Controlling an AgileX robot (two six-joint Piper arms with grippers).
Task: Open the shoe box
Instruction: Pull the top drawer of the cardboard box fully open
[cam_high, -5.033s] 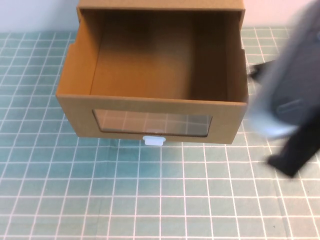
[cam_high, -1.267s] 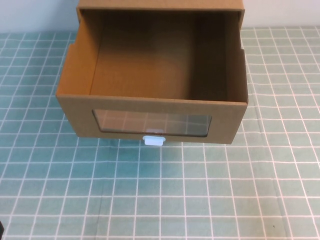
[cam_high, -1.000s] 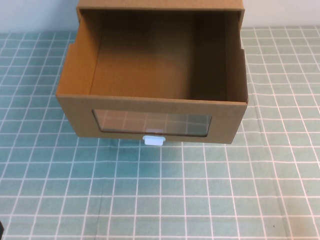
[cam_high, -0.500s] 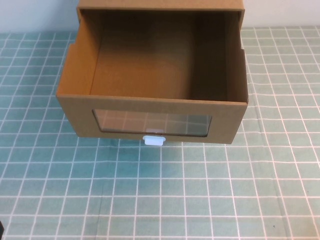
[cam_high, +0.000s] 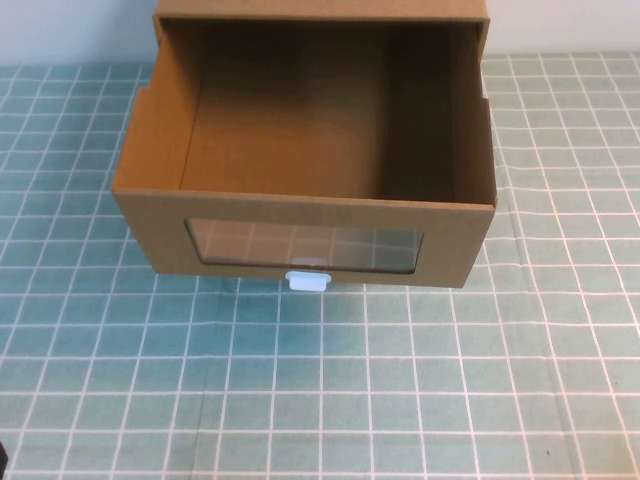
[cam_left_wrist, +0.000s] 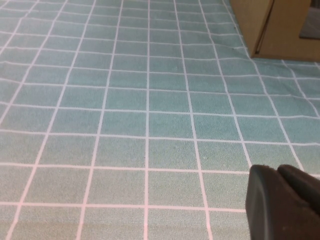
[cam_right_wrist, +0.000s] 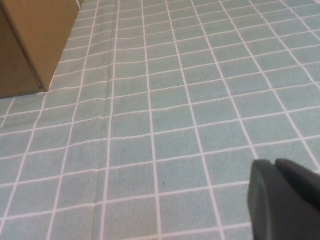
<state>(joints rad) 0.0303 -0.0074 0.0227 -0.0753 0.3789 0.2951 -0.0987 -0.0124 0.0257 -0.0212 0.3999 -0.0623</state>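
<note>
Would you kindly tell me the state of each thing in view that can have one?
Shoe box: drawer pulled out, open, empty.
Pull tab: free, ungripped.
Left gripper: shut, empty, over the tablecloth, clear of the box.
Right gripper: shut, empty, over the tablecloth, clear of the box.

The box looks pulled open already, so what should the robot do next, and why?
Likely no further pull is needed: I'd leave both arms parked. The shoe box is already slid open, its inside in plain view and bare. The left gripper and right gripper are shut, holding nothing, low over the checked cloth, clear of the box.
</note>
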